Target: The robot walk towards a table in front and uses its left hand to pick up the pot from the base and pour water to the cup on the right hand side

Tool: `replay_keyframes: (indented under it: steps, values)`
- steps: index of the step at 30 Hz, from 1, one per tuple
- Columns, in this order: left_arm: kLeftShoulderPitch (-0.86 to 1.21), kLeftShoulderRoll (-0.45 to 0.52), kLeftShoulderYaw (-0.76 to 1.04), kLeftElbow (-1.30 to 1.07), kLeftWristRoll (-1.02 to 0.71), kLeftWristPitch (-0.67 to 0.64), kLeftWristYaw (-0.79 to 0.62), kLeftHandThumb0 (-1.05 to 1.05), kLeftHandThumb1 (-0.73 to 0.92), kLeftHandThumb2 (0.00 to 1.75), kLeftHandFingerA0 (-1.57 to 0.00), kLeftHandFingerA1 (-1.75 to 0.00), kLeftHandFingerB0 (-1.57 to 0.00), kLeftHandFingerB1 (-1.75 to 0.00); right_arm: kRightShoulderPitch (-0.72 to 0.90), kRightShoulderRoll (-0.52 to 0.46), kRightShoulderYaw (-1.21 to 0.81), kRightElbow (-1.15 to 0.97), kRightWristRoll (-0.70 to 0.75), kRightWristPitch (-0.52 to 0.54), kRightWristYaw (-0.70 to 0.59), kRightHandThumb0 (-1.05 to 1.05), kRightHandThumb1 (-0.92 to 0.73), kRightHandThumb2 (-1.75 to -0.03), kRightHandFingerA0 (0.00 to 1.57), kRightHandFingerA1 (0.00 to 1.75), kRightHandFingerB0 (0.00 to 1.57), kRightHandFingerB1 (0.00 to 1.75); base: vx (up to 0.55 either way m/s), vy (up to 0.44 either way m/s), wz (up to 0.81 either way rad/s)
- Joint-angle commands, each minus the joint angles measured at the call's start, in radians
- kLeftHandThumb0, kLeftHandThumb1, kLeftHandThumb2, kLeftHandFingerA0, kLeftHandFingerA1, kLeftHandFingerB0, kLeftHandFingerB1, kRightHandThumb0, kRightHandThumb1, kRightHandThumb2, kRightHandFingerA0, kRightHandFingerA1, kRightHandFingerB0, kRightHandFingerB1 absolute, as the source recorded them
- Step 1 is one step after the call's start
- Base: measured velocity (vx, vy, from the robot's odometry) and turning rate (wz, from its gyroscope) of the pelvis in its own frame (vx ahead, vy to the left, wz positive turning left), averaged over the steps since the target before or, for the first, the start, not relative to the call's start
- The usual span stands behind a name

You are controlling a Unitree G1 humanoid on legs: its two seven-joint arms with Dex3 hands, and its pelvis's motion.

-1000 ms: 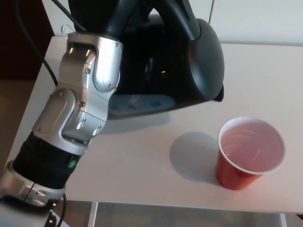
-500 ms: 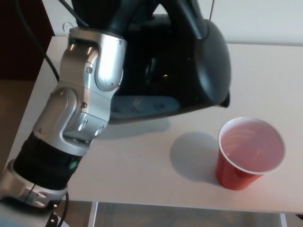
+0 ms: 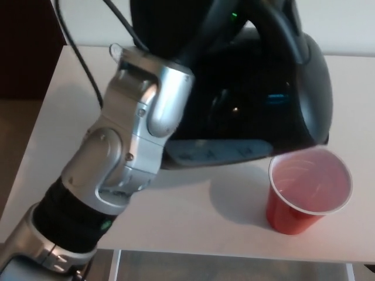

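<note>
Item: black pot, held aloft above the white table, tilted to the robot's right, its lower right edge directly over the rim of the cup. Item: red cup, upright near the table's front right edge, white rim, pale interior; contents cannot be determined. Item: left hand, black, at the top of the silver left arm, closed about the pot's handle; individual fingers largely indistinguishable against the dark pot. Right hand not visible.
</note>
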Motion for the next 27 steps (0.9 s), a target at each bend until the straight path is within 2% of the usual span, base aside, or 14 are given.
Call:
replay_keyframes:
  steps: [1, 4, 6, 7, 9, 13, 14, 15, 17, 18, 19, 21, 22, 27]
  values:
    - [-0.016, 0.007, -0.004, -0.03, 0.054, -0.057, 0.001, -0.23, 0.47, 0.9, -1.27, -1.36, -0.78, -0.91, -0.03, -0.008, 0.008, 0.001, -0.013, -0.004, -0.011, -0.48, -0.58, -0.57, 0.61, 0.58, 0.49, 0.41, 0.0, 0.0, 0.0]
    - [-0.016, 0.011, -0.004, -0.028, 0.054, -0.073, -0.002, -0.23, 0.47, 0.9, -1.27, -1.36, -0.78, -0.91, -0.032, -0.008, 0.008, 0.001, -0.012, -0.001, -0.011, -0.48, -0.58, -0.57, 0.61, 0.58, 0.49, 0.41, 0.0, 0.0, 0.0]
    - [-0.017, 0.032, -0.013, -0.017, 0.089, -0.09, 0.019, -0.18, 0.64, 0.66, -1.02, -1.68, -0.77, -1.17, -0.033, -0.005, 0.004, 0.0, -0.008, -0.002, -0.006, -0.49, -0.55, -0.57, 0.62, 0.61, 0.52, 0.44, 0.0, 0.0, 0.0]
    - [-0.017, 0.044, -0.018, -0.013, 0.109, -0.092, 0.022, -0.19, 0.63, 0.64, -1.0, -1.7, -0.76, -1.16, -0.032, -0.006, 0.006, 0.001, -0.012, -0.008, -0.004, -0.53, -0.44, -0.85, 0.55, 0.67, 0.46, 0.56, 0.0, 0.0, 0.0]
    - [-0.019, 0.057, -0.021, -0.006, 0.119, -0.104, 0.029, -0.19, 0.62, 0.63, -0.99, -1.7, -0.75, -1.16, -0.031, -0.007, 0.006, 0.002, -0.013, -0.009, -0.003, -0.56, -0.43, -0.83, 0.55, 0.66, 0.44, 0.55, 0.0, 0.0, 0.0]
    - [-0.023, 0.087, -0.014, 0.005, 0.137, -0.138, 0.056, -0.2, 0.6, 0.59, -0.98, -1.67, -0.74, -0.98, -0.034, -0.005, 0.007, 0.0, -0.016, -0.007, -0.007, -0.51, -0.54, -0.57, 0.61, 0.62, 0.52, 0.43, 0.0, 0.0, 0.0]
    - [-0.025, 0.09, -0.013, 0.008, 0.138, -0.142, 0.058, -0.23, 0.57, 0.62, -0.97, -1.68, -0.76, -0.96, -0.034, -0.005, 0.008, 0.0, -0.019, -0.008, -0.011, -0.53, -0.42, -0.84, 0.58, 0.68, 0.46, 0.56, 0.0, 0.0, 0.0]
    - [-0.027, 0.096, -0.012, 0.01, 0.142, -0.148, 0.058, -0.24, 0.4, 0.85, -1.27, -1.38, -0.78, -0.89, -0.034, -0.005, 0.008, 0.0, -0.019, -0.008, -0.011, -0.5, -0.55, -0.57, 0.63, 0.63, 0.51, 0.42, 0.0, 0.0, 0.0]
    - [-0.031, 0.108, -0.009, 0.01, 0.15, -0.161, 0.055, -0.24, 0.4, 0.85, -1.28, -1.38, -0.78, -0.87, -0.033, -0.007, 0.007, 0.0, -0.019, -0.003, -0.005, -0.52, -0.42, -0.84, 0.58, 0.69, 0.45, 0.56, 0.0, 0.0, 0.0]
    - [-0.034, 0.111, -0.008, 0.012, 0.159, -0.166, 0.061, -0.25, 0.39, 0.85, -1.28, -1.38, -0.8, -0.85, -0.033, -0.008, 0.007, 0.001, -0.02, -0.005, -0.002, -0.51, -0.54, -0.57, 0.62, 0.64, 0.51, 0.42, 0.0, 0.0, 0.0]
    - [-0.037, 0.118, -0.005, 0.013, 0.168, -0.17, 0.067, -0.27, 0.55, 0.6, -1.03, -1.63, -0.83, -0.73, -0.034, -0.008, 0.005, 0.004, -0.02, -0.006, -0.002, -0.51, -0.42, -0.84, 0.58, 0.69, 0.45, 0.56, 0.0, 0.0, 0.0]
    - [-0.038, 0.122, 0.0, 0.013, 0.173, -0.176, 0.073, -0.35, 0.52, 0.62, -1.04, -1.6, -0.84, -0.66, -0.035, -0.008, 0.003, 0.007, -0.019, -0.005, -0.002, -0.51, -0.41, -0.83, 0.58, 0.69, 0.46, 0.57, 0.0, 0.0, 0.0]
    - [-0.039, 0.13, 0.006, 0.013, 0.166, -0.186, 0.068, -0.37, 0.52, 0.63, -1.05, -1.59, -0.85, -0.61, -0.034, -0.008, 0.004, 0.007, -0.02, -0.008, -0.001, -0.47, -0.54, -0.57, 0.62, 0.63, 0.52, 0.44, 0.0, 0.0, 0.0]
    - [-0.072, 0.17, 0.034, 0.055, 0.124, -0.277, 0.08, -0.36, 0.53, 0.59, -1.11, -1.57, -0.86, -0.54, -0.026, -0.011, 0.01, 0.002, -0.027, -0.014, 0.008, -0.53, -0.4, -0.82, 0.55, 0.67, 0.42, 0.55, 0.0, 0.0, 0.0]
